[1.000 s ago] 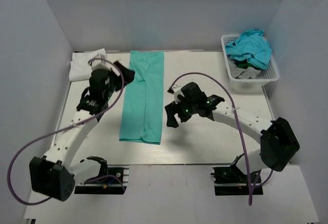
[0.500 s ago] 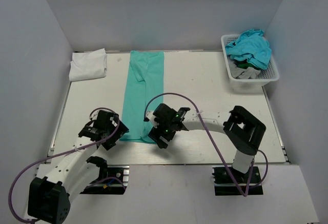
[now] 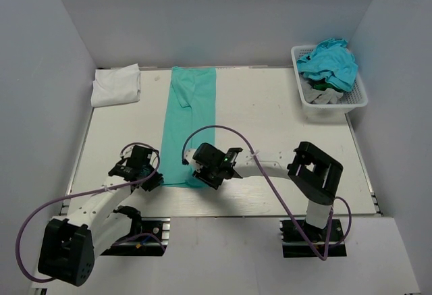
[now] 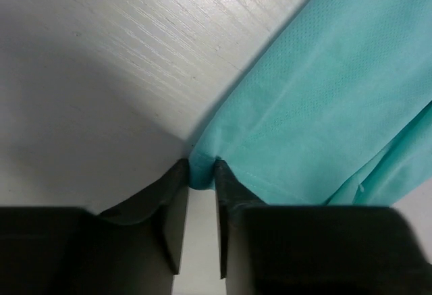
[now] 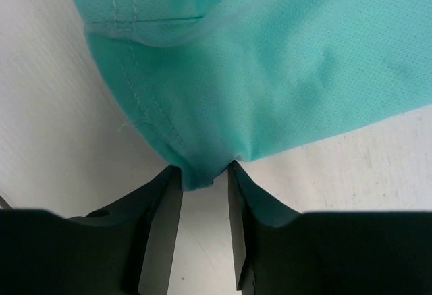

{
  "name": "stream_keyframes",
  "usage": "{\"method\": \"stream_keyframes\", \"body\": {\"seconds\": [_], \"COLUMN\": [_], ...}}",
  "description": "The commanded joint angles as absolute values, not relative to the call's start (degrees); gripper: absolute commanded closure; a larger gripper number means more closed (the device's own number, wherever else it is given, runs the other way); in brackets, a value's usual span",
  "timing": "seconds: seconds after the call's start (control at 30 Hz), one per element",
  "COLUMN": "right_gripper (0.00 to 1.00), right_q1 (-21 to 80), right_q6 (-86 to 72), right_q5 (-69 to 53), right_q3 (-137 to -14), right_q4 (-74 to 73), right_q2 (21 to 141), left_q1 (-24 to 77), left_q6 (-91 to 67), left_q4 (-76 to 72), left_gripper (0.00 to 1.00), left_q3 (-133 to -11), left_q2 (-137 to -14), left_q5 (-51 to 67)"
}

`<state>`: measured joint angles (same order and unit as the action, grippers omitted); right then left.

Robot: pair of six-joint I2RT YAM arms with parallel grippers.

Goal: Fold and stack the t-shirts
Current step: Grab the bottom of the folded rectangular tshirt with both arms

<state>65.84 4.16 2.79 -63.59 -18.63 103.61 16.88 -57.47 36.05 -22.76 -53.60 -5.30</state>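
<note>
A mint sea-green t-shirt [image 3: 191,119] lies as a long narrow strip down the table [image 3: 270,106], folded lengthwise. My left gripper [image 3: 156,177] is at the strip's near left corner. In the left wrist view the shirt [image 4: 324,106] has that corner pinched between the tips of the gripper [image 4: 201,173]. My right gripper [image 3: 198,173] is at the near right corner. In the right wrist view the hem of the shirt [image 5: 270,72] bunches between the two fingers of the gripper [image 5: 204,173], touching both. A folded white t-shirt [image 3: 116,86] lies at the far left corner.
A white lattice basket [image 3: 335,103] at the far right holds crumpled turquoise t-shirts [image 3: 329,62]. Grey walls enclose the table on three sides. Purple cables loop off both arms over the near half.
Both arms have swung from the far and middle table down to the shirt's near end. Their jaws, open earlier, have closed on its two near corners.
</note>
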Motion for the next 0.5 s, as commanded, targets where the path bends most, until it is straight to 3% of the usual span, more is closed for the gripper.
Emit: {"method": "stream_keyframes", "body": {"seconds": [0.0, 0.07, 0.13, 0.17, 0.2, 0.47], "right_gripper": [0.62, 0.65, 0.77, 0.94, 1.0, 1.0], "right_q1": [66.71, 67.06, 66.8, 66.71, 66.8, 66.18], "right_q6": [4.4, 4.22, 3.87, 3.17, 3.08, 1.41], "right_q5": [5.71, 6.33, 6.42, 6.59, 6.68, 9.13], "right_q3": [-63.9, -64.07, -63.99, -64.16, -64.25, -62.22], "right_q4": [-18.63, -18.54, -18.02, -18.28, -18.02, -12.92], "right_q2": [104.85, 105.03, 105.47, 105.64, 105.38, 98.8], "left_q1": [16.7, 16.7, 16.7, 16.7, 16.7, 16.7], "left_q6": [-57.22, -57.22, -56.61, -56.6, -56.6, -55.28], "left_q4": [34.9, 34.89, 34.89, 34.89, 34.28, 31.38], "left_gripper": [0.69, 0.78, 0.85, 0.97, 1.0, 1.0], "left_q3": [-21.36, -21.36, -21.36, -21.36, -21.36, -27.59], "left_q2": [-53.09, -52.56, -52.56, -51.86, -51.86, -52.99], "left_q5": [-5.28, -5.27, -5.27, -3.88, -3.87, 0.35]}}
